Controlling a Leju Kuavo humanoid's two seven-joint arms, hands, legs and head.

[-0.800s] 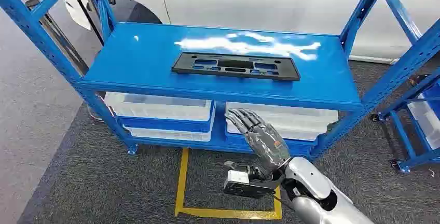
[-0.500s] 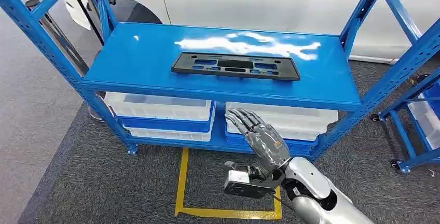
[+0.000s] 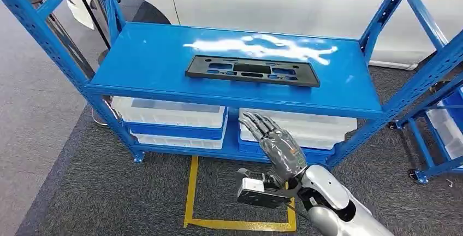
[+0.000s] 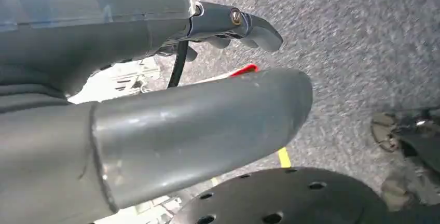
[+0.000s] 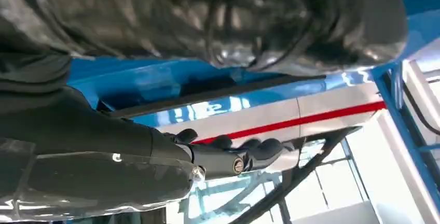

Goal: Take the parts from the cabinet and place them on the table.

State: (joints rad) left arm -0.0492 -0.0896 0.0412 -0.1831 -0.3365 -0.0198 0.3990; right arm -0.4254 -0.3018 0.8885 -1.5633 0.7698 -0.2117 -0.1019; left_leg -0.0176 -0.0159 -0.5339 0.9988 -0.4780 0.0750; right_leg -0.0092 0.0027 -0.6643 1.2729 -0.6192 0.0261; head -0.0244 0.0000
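Head view shows me the black part (image 3: 252,70) lying flat near the middle of the blue cabinet's (image 3: 349,91) top shelf, with white bins (image 3: 169,113) on the shelf below. My right hand (image 3: 278,146) is raised in front of the shelf edge, below and just right of the part, fingers spread and holding nothing. On the left wrist camera my left hand (image 4: 228,24) hangs over grey carpet (image 4: 353,53), and I cannot tell how far it is open.

Right arm (image 3: 333,203) enters from lower right, forearm raised. Right hand (image 3: 278,144) is held palm-down, fingers (image 3: 255,122) extended and spread, holding nothing. Left hand (image 4: 155,125) hangs low, thumb straight, grasping nothing visible; its fingers are largely hidden.
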